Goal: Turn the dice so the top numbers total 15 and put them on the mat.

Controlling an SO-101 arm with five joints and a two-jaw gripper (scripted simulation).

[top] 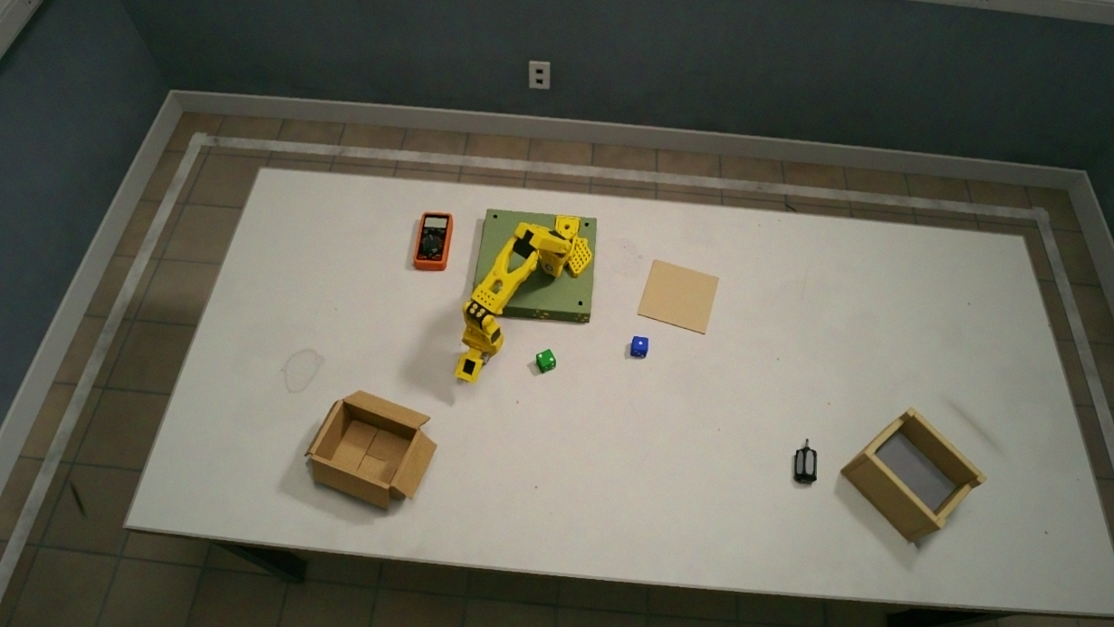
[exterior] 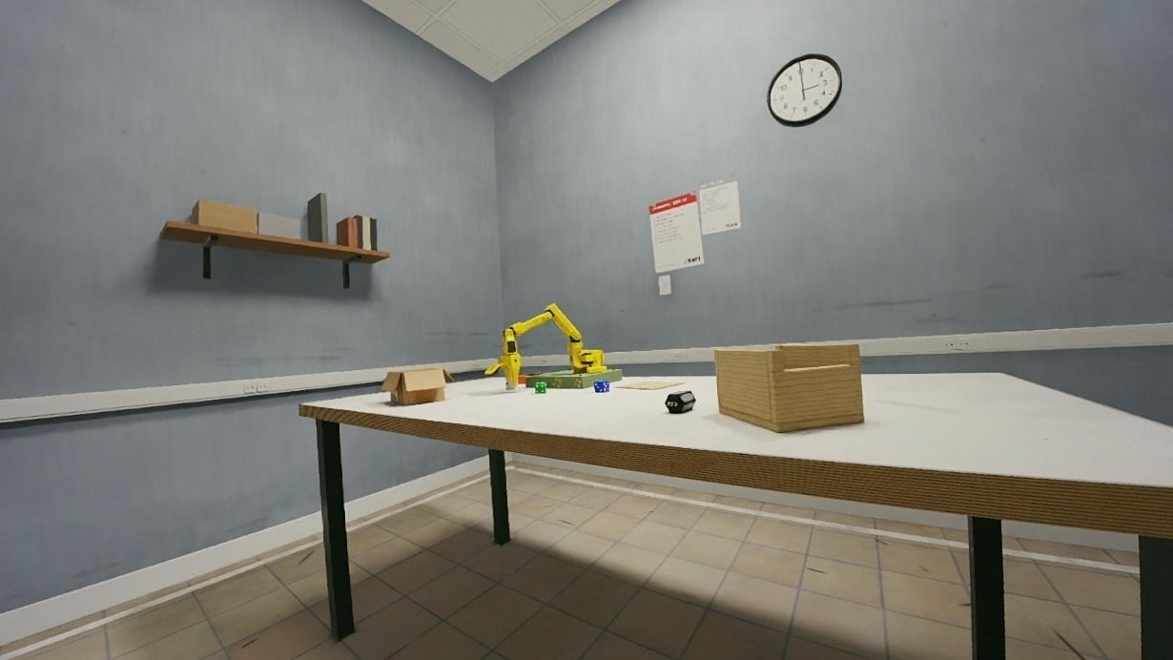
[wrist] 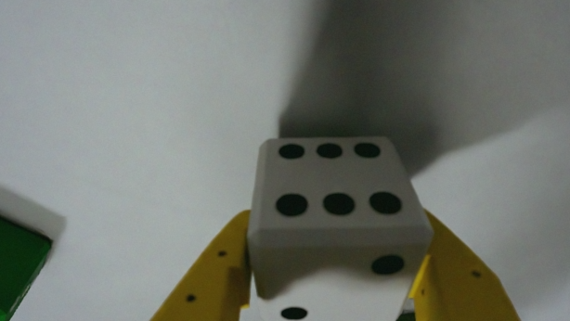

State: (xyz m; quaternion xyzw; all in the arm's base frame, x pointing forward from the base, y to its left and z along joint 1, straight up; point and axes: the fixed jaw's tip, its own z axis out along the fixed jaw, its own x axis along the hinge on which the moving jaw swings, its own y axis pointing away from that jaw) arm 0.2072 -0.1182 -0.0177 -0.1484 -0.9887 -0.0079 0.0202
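Observation:
My gripper [top: 465,380] [exterior: 510,385] [wrist: 339,232] is shut on the white die [wrist: 325,178], low at the table top left of the green die. The wrist view shows the white die's six-pip face and, below it, a two-pip face; one finger is on each side. The green die [top: 545,361] [exterior: 539,387] [wrist: 20,264] sits on the table in front of the robot's base; its top number is too small to tell. The blue die [top: 639,347] [exterior: 602,386] sits right of it, one pip on top. The tan square mat [top: 677,296] [exterior: 651,384] lies behind the blue die, with no die on it.
A green base block [top: 537,300] carries the arm. An orange multimeter [top: 433,241] lies left of it. An open cardboard box [top: 350,483] [exterior: 420,388] stands front left. A black tool [top: 805,465] [exterior: 679,402] and a wooden box [top: 891,498] [exterior: 787,398] stand front right.

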